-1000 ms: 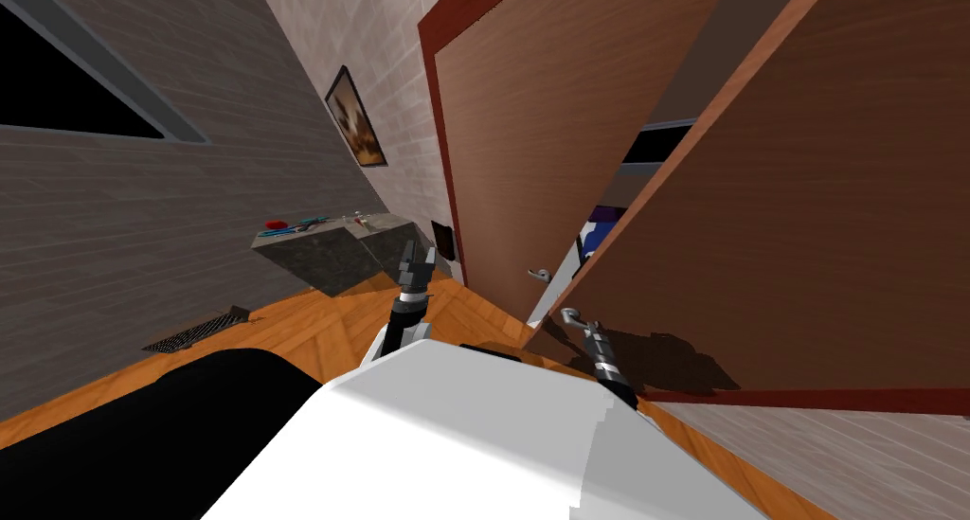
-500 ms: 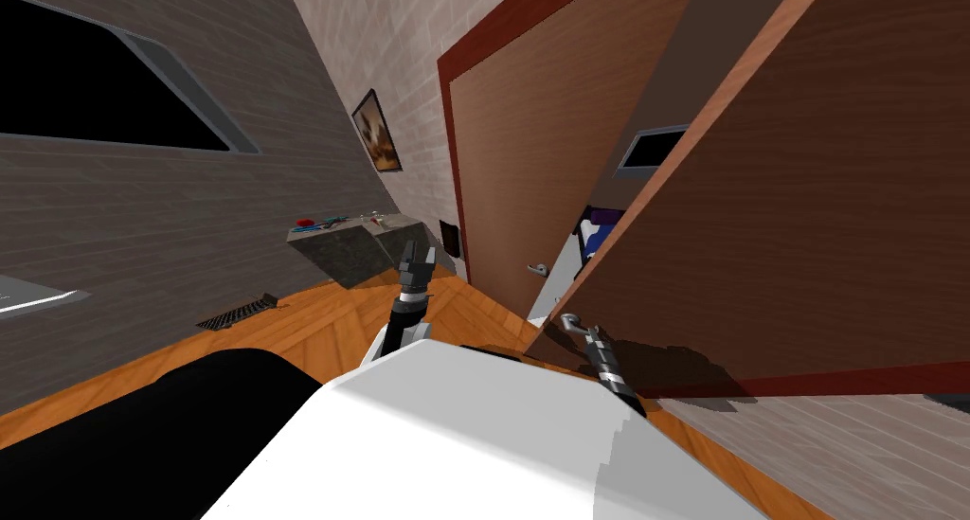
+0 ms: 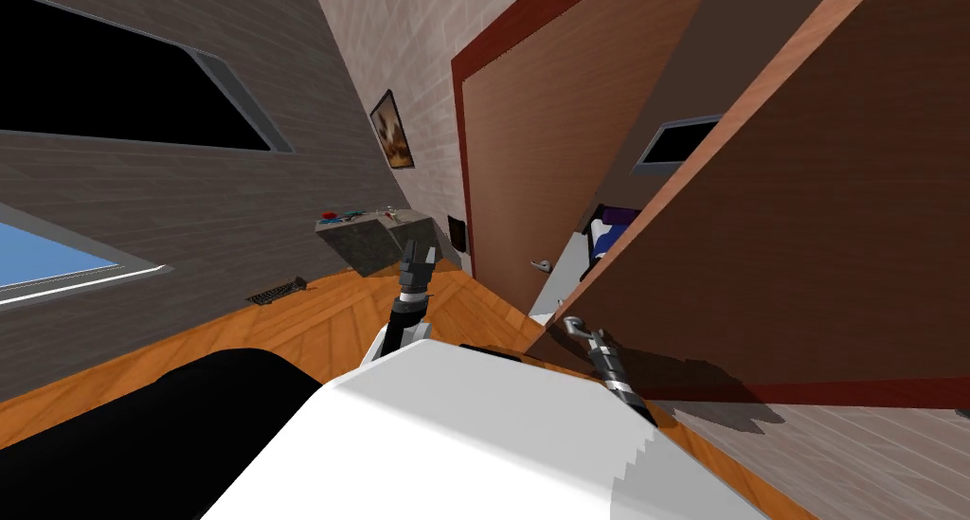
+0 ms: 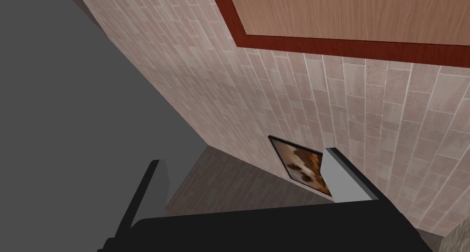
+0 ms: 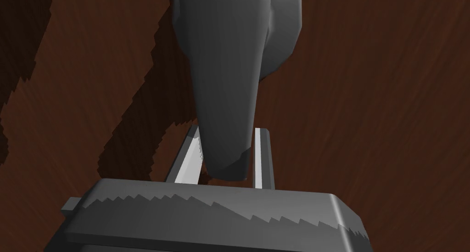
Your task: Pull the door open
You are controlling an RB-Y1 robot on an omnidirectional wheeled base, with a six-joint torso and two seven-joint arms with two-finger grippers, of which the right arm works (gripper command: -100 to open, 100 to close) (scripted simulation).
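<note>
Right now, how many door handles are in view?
2. The near handle is on the open door, clamped in the right pincer; the far handle is on the door beyond. Others may be hidden.

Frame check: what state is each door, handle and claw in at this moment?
near door, swung partly open
door handle, gripped between two fingers
right claw, shut on door handle
left claw, open and empty
far door, looks shut in its red frame
</note>
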